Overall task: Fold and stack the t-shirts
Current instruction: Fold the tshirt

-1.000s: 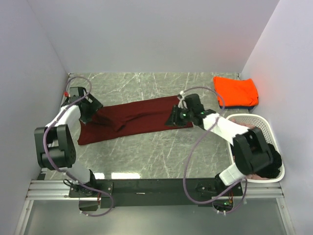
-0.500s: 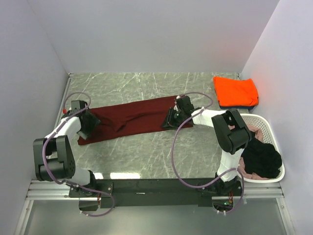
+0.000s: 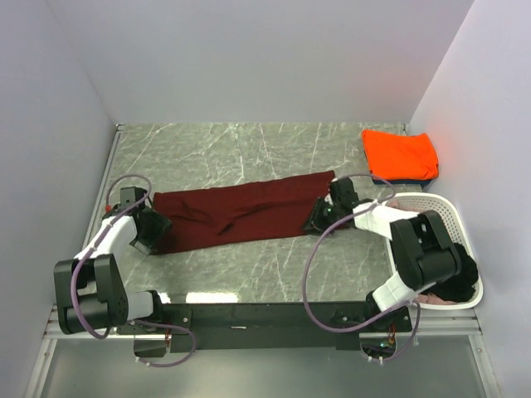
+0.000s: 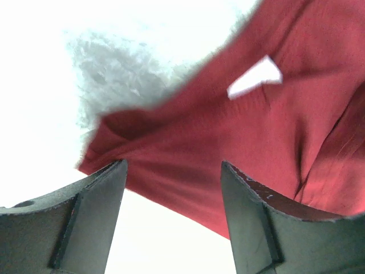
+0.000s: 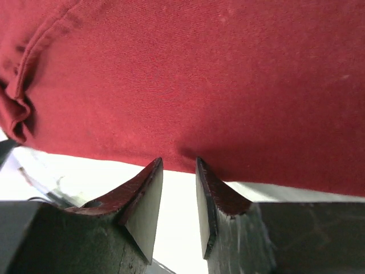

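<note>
Left gripper (image 4: 174, 165): my fingers are spread wide at the left end of the maroon shirt (image 3: 241, 214), holding nothing. Right gripper (image 5: 179, 161): fingers narrow, pressing on the shirt near its right end.

Table (image 3: 249, 149): grey-green marbled top, walls on left, far and right sides. You have maroon t-shirt (image 3: 241, 211) spread flat across middle as long strip, from near left edge toward right edge, right end set farther back than left, creases near its centre. Far right corner: dark blue t-shirt (image 3: 406, 181) on surface, only thin margin showing under folded orange t-shirt (image 3: 400, 153). White perforated basket (image 3: 448, 207) at right edge, near half, close to that stack.
</note>
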Robot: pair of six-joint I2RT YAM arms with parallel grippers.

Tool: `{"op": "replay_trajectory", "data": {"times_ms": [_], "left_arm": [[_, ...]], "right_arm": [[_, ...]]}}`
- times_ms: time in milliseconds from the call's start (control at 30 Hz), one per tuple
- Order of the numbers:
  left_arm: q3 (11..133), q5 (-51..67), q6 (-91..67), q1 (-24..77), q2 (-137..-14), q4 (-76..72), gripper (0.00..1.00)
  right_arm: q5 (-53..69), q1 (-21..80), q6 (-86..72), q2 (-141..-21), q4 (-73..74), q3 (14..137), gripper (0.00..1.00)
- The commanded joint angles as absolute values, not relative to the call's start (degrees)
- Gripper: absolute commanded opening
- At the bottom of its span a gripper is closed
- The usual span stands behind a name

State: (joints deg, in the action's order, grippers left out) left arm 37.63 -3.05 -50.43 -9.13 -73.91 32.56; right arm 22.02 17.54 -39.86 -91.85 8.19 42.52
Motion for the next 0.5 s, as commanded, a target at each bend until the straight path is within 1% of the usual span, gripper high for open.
{"op": "replay_trajectory", "data": {"times_ms": [0,100,167,200,267,367,400,467], "left_arm": [[38.93,-1.59,-49.84,-9.32,-70.67,32.96,0.73],[41.56,2.10,-47.82,-9.23,-69.08,29.80,0.75],[43.93,4.12,-47.46,-8.97,-69.08,27.87,0.73],[44.64,6.65,-47.37,-8.88,-69.34,27.17,0.71],[46.57,8.87,-47.55,-7.65,-70.65,24.98,0.66],[48.86,11.16,-47.99,-4.40,-74.16,23.47,0.53],[49.30,11.42,-48.16,-3.44,-75.14,22.34,0.45],[50.79,11.60,-48.51,-0.80,-78.55,21.45,0.39]], "right_arm": [[13.89,15.91,-34.29,-87.82,18.63,38.94,0.38],[16.08,16.52,-32.70,-81.76,17.93,39.20,0.38],[18.80,17.49,-31.82,-79.90,16.27,39.81,0.38],[19.94,17.84,-31.29,-79.11,15.56,40.68,0.38],[23.44,19.33,-31.20,-77.61,13.72,41.48,0.38],[27.41,21.35,-32.52,-78.04,8.72,43.24,0.37],[27.68,21.79,-32.87,-78.48,8.35,44.55,0.37],[27.42,23.19,-32.87,-79.89,8.17,45.96,0.37]]}}
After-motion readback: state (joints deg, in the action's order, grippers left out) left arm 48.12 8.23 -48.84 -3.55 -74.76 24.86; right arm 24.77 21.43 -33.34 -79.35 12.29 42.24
